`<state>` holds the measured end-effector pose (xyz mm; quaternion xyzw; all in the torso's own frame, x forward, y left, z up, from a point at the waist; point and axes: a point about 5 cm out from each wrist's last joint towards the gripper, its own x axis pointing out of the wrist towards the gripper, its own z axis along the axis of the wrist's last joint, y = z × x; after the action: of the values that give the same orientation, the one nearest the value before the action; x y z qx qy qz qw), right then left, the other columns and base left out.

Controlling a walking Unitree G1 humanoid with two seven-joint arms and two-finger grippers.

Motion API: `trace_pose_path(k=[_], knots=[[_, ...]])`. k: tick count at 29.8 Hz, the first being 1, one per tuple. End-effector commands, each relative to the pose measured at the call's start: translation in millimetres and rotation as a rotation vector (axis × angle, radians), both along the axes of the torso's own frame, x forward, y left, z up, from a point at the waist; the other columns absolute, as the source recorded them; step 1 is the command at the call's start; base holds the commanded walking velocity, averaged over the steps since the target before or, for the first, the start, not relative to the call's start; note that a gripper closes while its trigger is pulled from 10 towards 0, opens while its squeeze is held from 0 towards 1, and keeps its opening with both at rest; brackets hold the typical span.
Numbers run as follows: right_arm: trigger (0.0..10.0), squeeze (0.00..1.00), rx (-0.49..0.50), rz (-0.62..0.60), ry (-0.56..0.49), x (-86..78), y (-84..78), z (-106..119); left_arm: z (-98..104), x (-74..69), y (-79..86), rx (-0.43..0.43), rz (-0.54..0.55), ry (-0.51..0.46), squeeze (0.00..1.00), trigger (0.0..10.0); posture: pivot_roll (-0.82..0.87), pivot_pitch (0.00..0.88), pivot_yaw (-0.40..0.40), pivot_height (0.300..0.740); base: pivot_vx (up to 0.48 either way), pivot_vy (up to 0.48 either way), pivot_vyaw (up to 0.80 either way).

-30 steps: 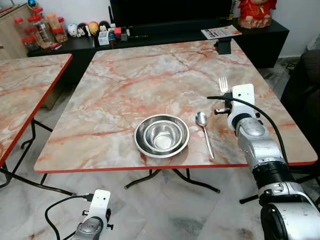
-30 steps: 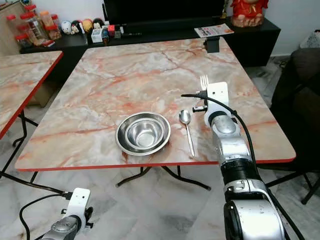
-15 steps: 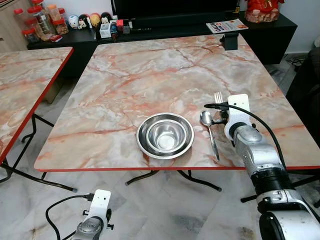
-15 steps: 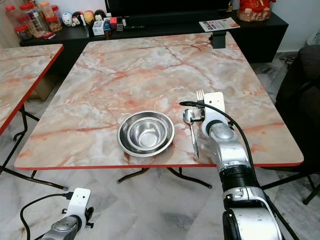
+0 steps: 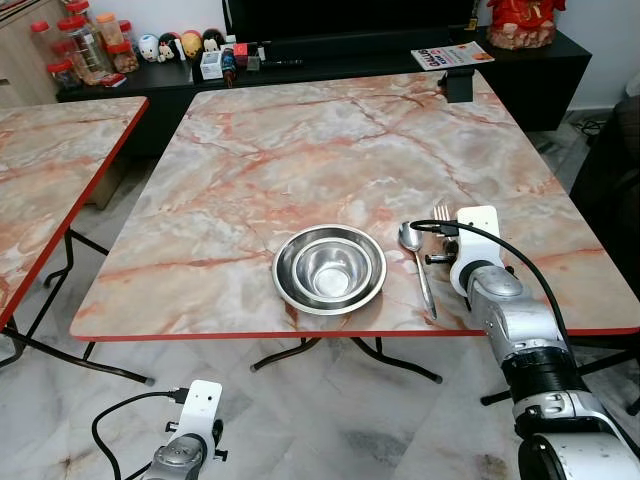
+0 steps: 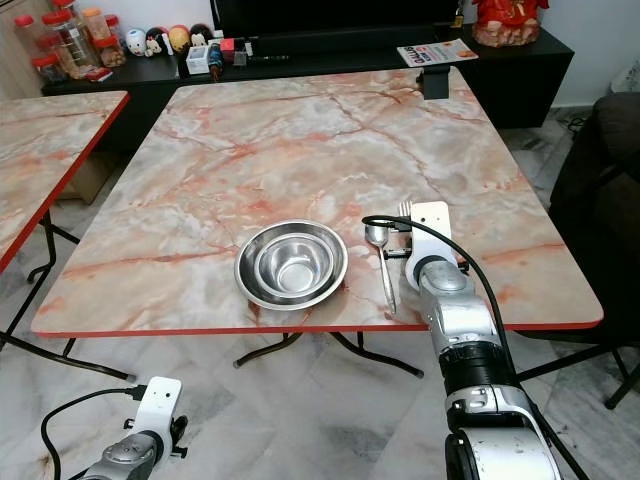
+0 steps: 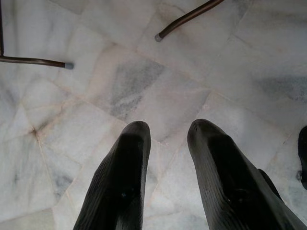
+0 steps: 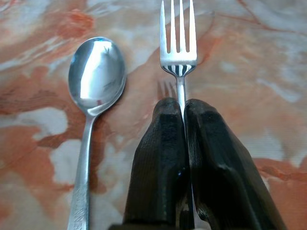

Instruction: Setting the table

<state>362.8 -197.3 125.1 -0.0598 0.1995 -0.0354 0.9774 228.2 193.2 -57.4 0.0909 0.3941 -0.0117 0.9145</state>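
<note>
A steel bowl nested in a larger steel bowl (image 5: 329, 269) sits near the front edge of the marble table (image 5: 300, 160). A spoon (image 5: 415, 262) lies just right of the bowls, handle toward the front edge. My right gripper (image 8: 181, 108) is shut on a fork (image 8: 177, 36), holding it by the neck just above the tabletop, right beside the spoon, tines (image 5: 440, 211) pointing away from me. The fork casts a small shadow on the marble. My left gripper (image 7: 165, 139) hangs open low over the floor tiles, left of the table's front.
A second marble table (image 5: 50, 170) stands to the left. A black box (image 5: 460, 86) and a magazine (image 5: 451, 56) are at the far right corner. Jars (image 5: 75, 45) and figurines (image 5: 180, 45) line the dark sideboard behind. A dark seat (image 5: 615, 170) stands at right.
My right gripper has carried the fork back toward the front edge and lower, bringing it alongside the spoon. The head camera has shifted slightly.
</note>
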Motion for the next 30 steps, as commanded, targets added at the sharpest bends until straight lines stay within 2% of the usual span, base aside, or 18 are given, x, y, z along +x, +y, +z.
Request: trace_pose_path(k=[1,11,30], knots=[[10.0,0.00,0.022,-0.012,-0.028,0.9,1.9,2.7,-0.8,-1.5,2.7,0.006,0.001,0.013,0.00,10.0,-0.08,0.078,0.084,0.740,0.000,0.000,0.00],[10.0,0.00,0.032,-0.009,-0.045,7.7,7.1,1.5,-0.9,-1.8,3.0,0.007,0.005,0.013,0.00,10.0,-0.08,0.089,0.085,0.740,0.000,0.000,0.00],[10.0,0.00,0.046,-0.022,-0.061,11.5,6.4,-10.3,-0.6,-1.3,2.8,0.009,0.005,0.011,0.00,10.0,-0.07,0.090,0.085,0.740,0.000,0.000,0.00]])
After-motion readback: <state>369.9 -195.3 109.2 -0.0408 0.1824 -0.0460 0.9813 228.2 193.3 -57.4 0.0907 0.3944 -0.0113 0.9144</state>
